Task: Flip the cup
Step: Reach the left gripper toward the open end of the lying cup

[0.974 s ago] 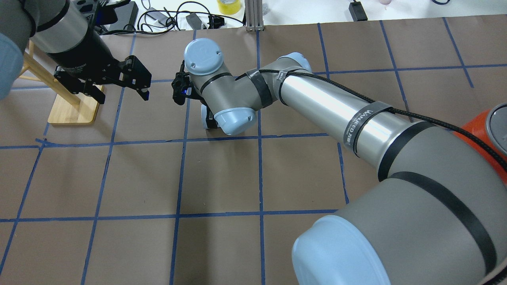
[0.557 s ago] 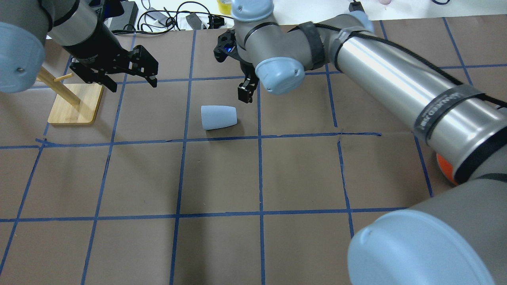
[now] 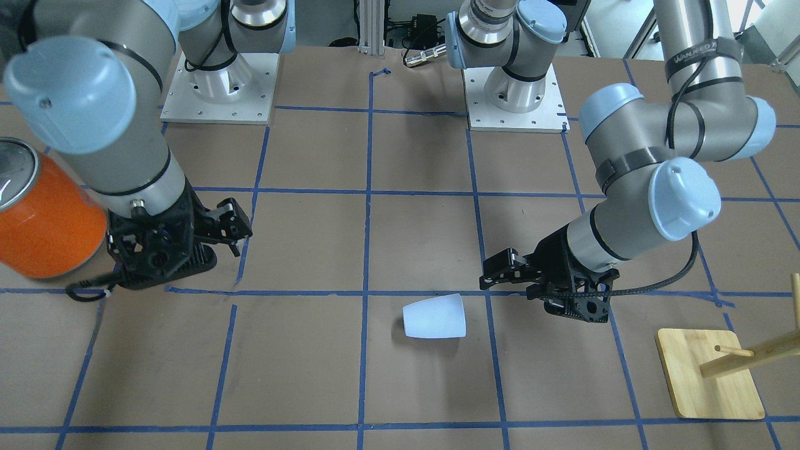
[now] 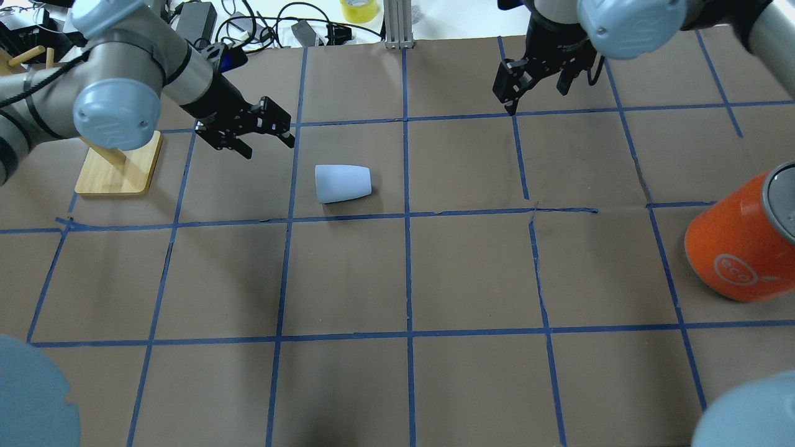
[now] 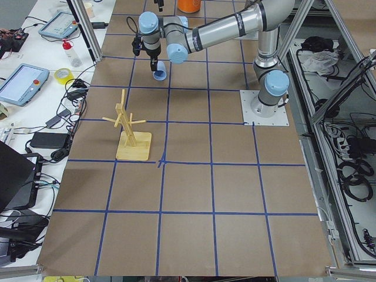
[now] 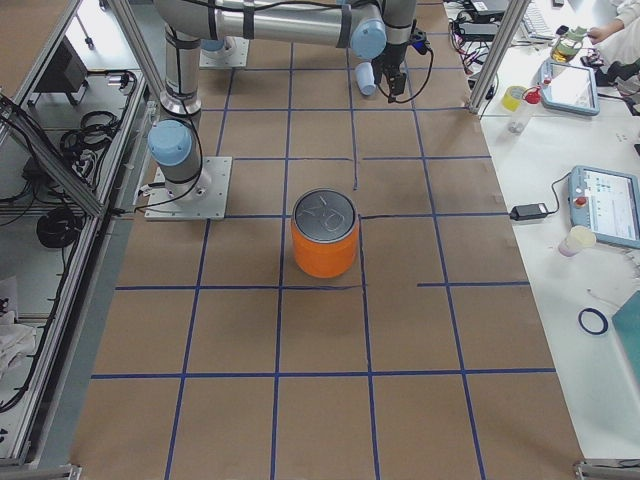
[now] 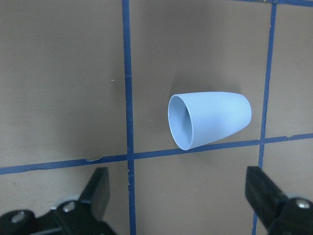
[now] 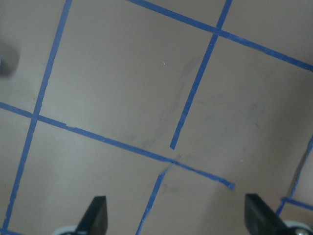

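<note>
The cup [image 4: 343, 183] is a small pale blue-white tumbler lying on its side on the brown table, its mouth toward my left arm. It also shows in the front view [image 3: 434, 317] and in the left wrist view [image 7: 209, 120]. My left gripper [image 4: 258, 133] is open and empty, a short way off the cup's mouth end and slightly farther back; in its wrist view [image 7: 178, 196] the cup lies beyond the spread fingers. My right gripper [image 4: 534, 90] is open and empty, well to the cup's right and farther back. Its wrist view [image 8: 176, 218] shows only bare table.
A large orange can [image 4: 739, 248] with a silver top stands at the right edge. A wooden peg stand [image 4: 118, 164] sits just left of my left gripper. Cables and gear lie beyond the table's far edge [image 4: 279, 28]. Blue tape lines grid the table.
My right arm, which covered the cup a second ago, has lifted away to the far right. My left gripper has moved right, nearer the cup. The cup lies where it was.
</note>
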Action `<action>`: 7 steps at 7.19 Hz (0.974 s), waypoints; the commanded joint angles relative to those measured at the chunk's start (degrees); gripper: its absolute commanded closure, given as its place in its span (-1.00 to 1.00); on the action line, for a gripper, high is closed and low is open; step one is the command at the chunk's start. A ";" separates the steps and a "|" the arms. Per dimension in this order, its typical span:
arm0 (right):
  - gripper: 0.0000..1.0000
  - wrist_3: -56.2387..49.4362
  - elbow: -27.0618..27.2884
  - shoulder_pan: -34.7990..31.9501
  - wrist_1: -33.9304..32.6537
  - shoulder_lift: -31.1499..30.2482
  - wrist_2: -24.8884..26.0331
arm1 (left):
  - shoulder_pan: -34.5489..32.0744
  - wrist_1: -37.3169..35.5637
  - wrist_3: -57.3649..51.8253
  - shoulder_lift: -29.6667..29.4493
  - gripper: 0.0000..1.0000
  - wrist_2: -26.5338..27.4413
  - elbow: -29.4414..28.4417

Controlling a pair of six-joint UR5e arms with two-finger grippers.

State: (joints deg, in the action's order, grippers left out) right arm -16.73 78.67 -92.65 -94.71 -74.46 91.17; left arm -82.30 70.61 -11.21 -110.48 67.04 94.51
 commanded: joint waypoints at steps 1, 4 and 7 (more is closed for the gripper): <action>-1.00 2.57 1.04 0.62 8.02 -7.35 0.24 | 1.09 -1.86 -2.24 -4.99 -1.00 -8.56 1.99; -1.00 8.03 2.28 0.28 8.06 -7.27 2.09 | 1.18 -4.24 -2.59 -9.92 -1.00 -19.81 1.99; -1.00 4.33 2.45 0.54 6.74 -6.66 5.34 | 1.00 -4.77 -2.50 -11.77 0.58 -20.90 2.17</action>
State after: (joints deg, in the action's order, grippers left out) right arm -11.96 81.09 -92.09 -87.12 -81.24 96.10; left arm -81.22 66.29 -13.78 -121.56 46.54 96.60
